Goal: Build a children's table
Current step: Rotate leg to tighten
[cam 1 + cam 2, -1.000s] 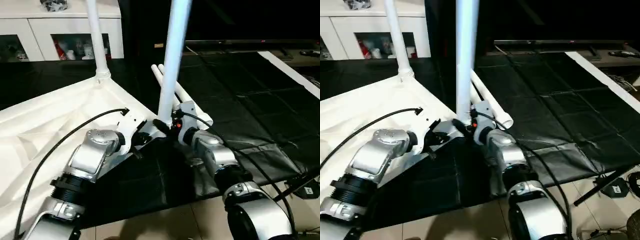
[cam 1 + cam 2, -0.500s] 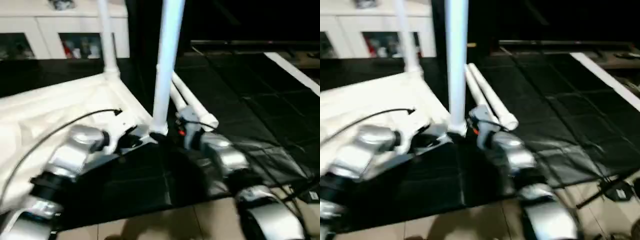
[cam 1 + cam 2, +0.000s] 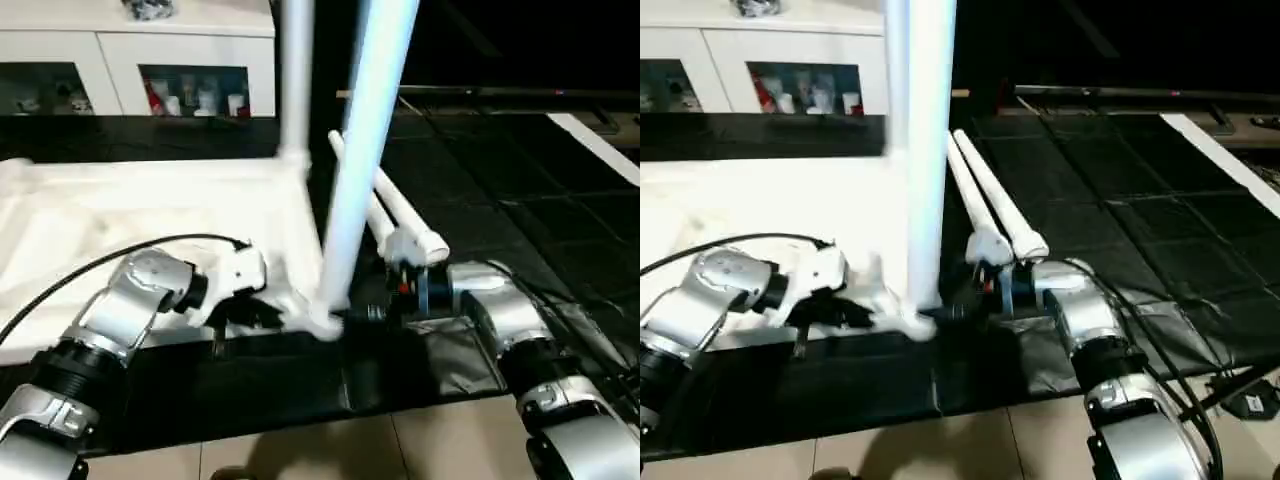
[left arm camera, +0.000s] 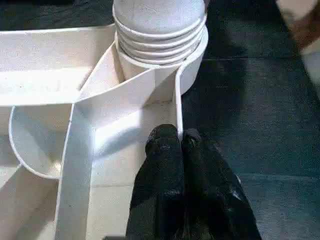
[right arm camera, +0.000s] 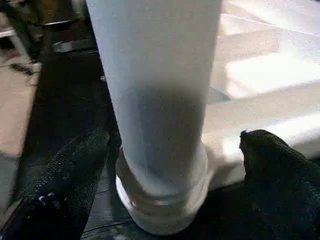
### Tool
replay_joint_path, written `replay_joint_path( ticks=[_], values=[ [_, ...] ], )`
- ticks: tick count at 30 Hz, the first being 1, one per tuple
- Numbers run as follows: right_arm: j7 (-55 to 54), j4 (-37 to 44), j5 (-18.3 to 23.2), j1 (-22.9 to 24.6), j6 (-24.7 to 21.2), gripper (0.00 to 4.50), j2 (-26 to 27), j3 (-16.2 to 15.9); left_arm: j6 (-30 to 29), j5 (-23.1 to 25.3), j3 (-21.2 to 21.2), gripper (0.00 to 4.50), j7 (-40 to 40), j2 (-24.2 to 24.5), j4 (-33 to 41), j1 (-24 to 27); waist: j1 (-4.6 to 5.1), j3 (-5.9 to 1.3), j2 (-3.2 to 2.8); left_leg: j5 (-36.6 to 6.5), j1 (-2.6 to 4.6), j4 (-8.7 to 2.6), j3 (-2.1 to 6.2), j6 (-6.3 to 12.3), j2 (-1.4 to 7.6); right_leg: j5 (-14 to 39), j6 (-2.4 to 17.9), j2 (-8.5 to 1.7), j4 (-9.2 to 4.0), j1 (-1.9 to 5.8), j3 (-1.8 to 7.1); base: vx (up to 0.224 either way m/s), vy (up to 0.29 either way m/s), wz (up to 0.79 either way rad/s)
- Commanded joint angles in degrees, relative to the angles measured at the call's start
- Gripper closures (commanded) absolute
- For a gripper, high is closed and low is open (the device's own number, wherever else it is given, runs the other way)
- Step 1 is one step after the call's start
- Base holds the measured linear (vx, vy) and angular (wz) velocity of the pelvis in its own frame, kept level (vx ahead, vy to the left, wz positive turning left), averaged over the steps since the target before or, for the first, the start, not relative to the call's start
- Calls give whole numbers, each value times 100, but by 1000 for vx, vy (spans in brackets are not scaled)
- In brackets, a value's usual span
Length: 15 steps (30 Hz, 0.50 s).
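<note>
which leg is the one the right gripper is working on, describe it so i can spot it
On the upturned white table top, find the corner nearest the robot. The leg stands upright in that socket between the right gripper's open fingers; two spare legs lie on the black mat.

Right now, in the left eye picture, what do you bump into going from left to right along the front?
Left gripper → upright table leg in the corner socket → right gripper → silver right arm.
</note>
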State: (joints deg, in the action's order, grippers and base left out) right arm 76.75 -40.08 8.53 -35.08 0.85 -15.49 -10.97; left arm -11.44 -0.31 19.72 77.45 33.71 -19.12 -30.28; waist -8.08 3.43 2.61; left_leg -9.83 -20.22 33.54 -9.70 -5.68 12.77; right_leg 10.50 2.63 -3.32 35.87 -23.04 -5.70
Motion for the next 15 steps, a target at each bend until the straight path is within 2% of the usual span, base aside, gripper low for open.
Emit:
replay_joint_path(
  ticks=[1, 9, 12, 15],
  values=[
    [289, 199, 31, 71, 12, 3, -103, -107, 177, -25, 203, 450, 320, -2, 109, -158, 41, -390, -129, -1382, 63, -379, 2, 71, 117, 1535, 901, -480, -492, 298, 358, 0, 0, 0],
    [624, 145, 12, 37, -81, 3, -123, -252, 365, -128, 361, 450, 819, 113, 207, -120, 17, -397, -122, -1340, 58, -380, 1, 58, 117, 1464, 946, -479, -472, 298, 361, 0, 0, 0],
    [729, 118, 11, 30, -74, 37, -133, -294, 487, -66, 421, 450, 881, 143, 171, -122, 16, -393, -123, -1361, 56, -385, 5, 38, 123, 1461, 944, -480, -469, 298, 358, 0, 0, 0],
    [796, 124, 25, 31, -95, 43, -136, -313, 512, -48, 422, 450, 882, 132, 144, -132, 14, -397, -116, -1363, 53, -382, 5, 38, 119, 1532, 912, -487, -475, 308, 359, 0, 0, 0]
  ],
)
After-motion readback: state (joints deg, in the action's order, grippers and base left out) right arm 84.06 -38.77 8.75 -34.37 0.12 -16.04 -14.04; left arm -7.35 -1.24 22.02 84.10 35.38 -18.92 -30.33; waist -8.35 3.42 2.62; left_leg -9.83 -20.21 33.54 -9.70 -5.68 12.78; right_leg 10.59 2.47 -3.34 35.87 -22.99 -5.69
